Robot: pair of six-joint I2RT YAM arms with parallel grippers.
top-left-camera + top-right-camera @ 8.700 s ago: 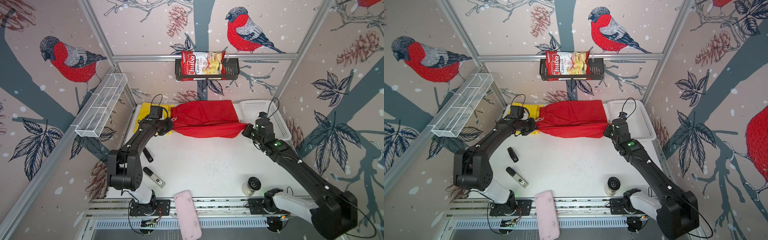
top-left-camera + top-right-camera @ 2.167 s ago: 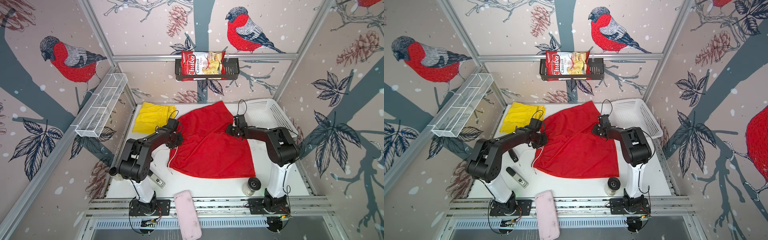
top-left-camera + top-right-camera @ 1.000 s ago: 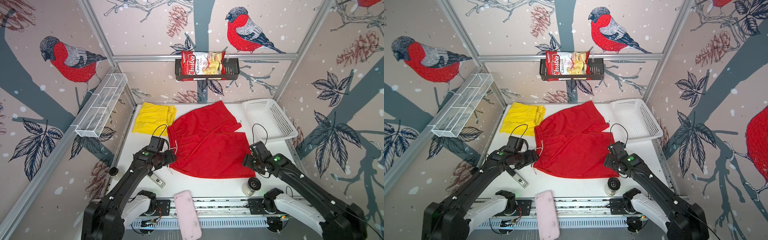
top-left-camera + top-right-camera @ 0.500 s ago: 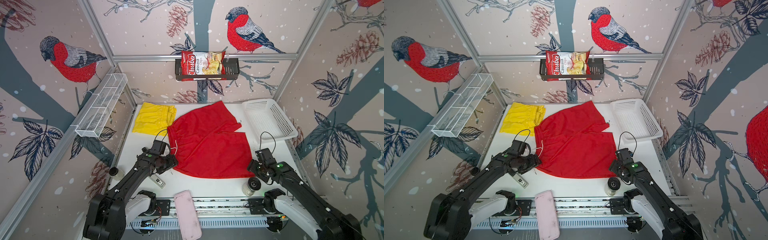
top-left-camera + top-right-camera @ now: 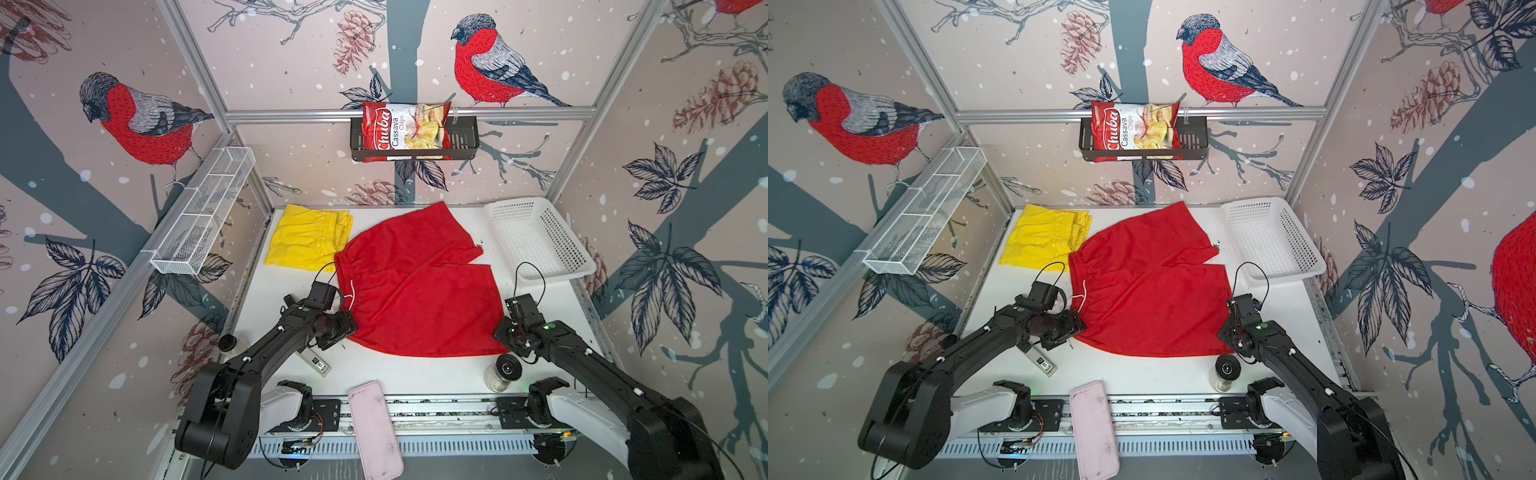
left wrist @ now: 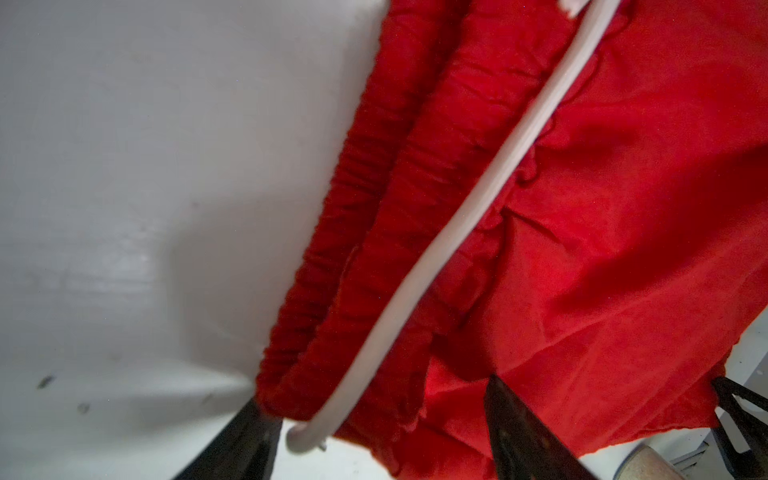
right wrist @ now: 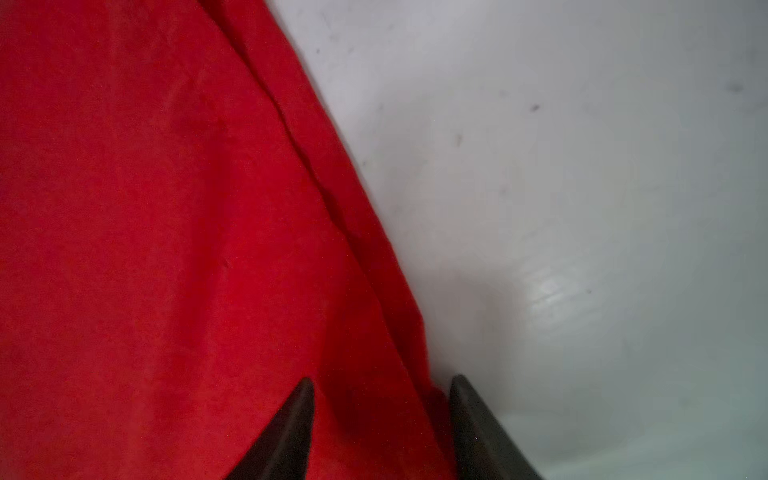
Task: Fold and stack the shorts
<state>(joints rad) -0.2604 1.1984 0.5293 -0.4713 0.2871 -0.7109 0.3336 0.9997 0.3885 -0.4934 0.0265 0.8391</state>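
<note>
The red shorts (image 5: 415, 291) are matt cloth, their drawstring (image 6: 453, 224) smooth cord, the white table (image 5: 415, 372) faintly glossy.

The left arm (image 5: 266, 353) and right arm (image 5: 590, 365) are matte black with rounded joints, white base housings (image 5: 286, 401), thin black cables (image 5: 534, 272) looped over boxy wrist cameras (image 5: 323, 291) and small green lights (image 5: 549, 326), while the left gripper (image 6: 374, 392) and right gripper (image 7: 382, 378) have dark, tapered fingers (image 7: 286, 436).

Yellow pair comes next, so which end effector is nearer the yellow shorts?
Left. The left end effector sits at the red shorts' waistband corner, in front of the yellow shorts; the right end effector is at the red shorts' opposite front corner, farther away.
</note>
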